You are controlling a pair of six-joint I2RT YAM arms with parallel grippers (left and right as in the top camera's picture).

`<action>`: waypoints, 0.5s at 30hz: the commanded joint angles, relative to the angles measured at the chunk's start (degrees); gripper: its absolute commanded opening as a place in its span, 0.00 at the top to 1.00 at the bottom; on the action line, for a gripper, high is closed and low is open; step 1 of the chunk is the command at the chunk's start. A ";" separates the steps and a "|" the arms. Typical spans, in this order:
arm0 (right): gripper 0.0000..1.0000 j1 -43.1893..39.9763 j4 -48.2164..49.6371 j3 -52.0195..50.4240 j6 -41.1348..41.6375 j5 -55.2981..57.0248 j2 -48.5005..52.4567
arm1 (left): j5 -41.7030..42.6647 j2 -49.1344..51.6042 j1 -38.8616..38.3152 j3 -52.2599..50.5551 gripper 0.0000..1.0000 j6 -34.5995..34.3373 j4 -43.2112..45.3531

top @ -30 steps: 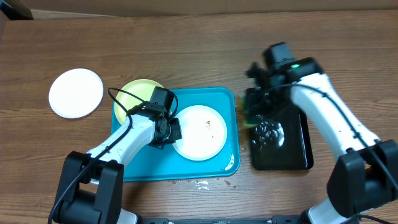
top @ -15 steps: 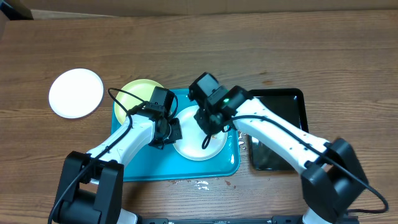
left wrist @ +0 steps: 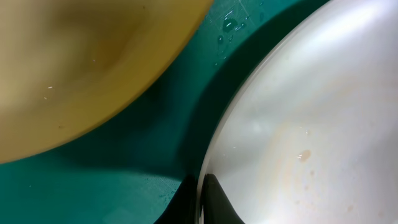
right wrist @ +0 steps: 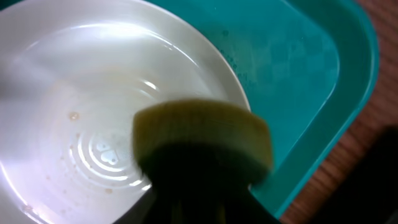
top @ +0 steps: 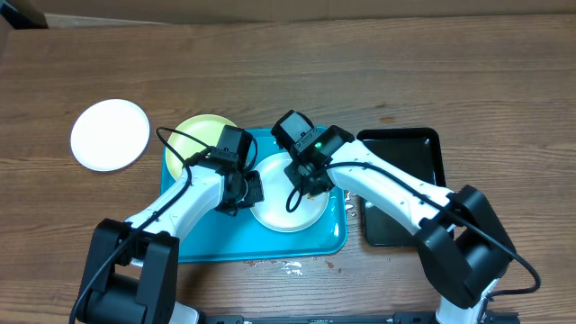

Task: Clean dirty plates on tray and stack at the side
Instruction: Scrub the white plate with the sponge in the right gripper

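Note:
A white plate (top: 279, 209) with faint brown specks lies on the turquoise tray (top: 328, 241). My left gripper (top: 253, 187) is shut on its left rim; in the left wrist view the fingers (left wrist: 202, 200) pinch the rim of the plate (left wrist: 298, 124). My right gripper (top: 310, 176) is opening on a yellow sponge (right wrist: 205, 134) and holds it over the wet plate (right wrist: 87, 93) near its right side. A pale yellow-green plate (top: 193, 135) rests on the tray's back left corner. A second white plate (top: 110, 134) lies on the table at the far left.
A glossy black tray (top: 409, 184) sits just right of the turquoise tray, partly under my right arm. Water drops lie on the wooden table in front of the turquoise tray (top: 288, 265). The table's back edge runs along the top.
My right arm has swung left from the black tray to over the white plate, carrying the sponge. My left gripper and the plates have stayed in place.

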 commanded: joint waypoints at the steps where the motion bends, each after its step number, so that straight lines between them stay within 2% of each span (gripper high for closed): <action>1: 0.42 -0.04 -0.98 0.00 0.33 0.90 0.83 | 0.13 0.35 -0.17 -0.42 0.96 0.11 -0.79; 4: 0.41 -0.04 -1.05 0.22 0.35 0.96 0.81 | 0.13 0.35 -0.17 -0.42 0.96 0.09 -0.79; 10: 0.59 -0.04 -1.88 0.20 2.62 0.04 0.83 | 0.13 0.35 -0.17 -0.42 0.96 0.09 -0.76; 15: 0.59 -0.04 0.17 -0.02 3.17 -1.18 0.83 | 0.13 0.35 -0.17 -0.42 0.96 0.09 -0.79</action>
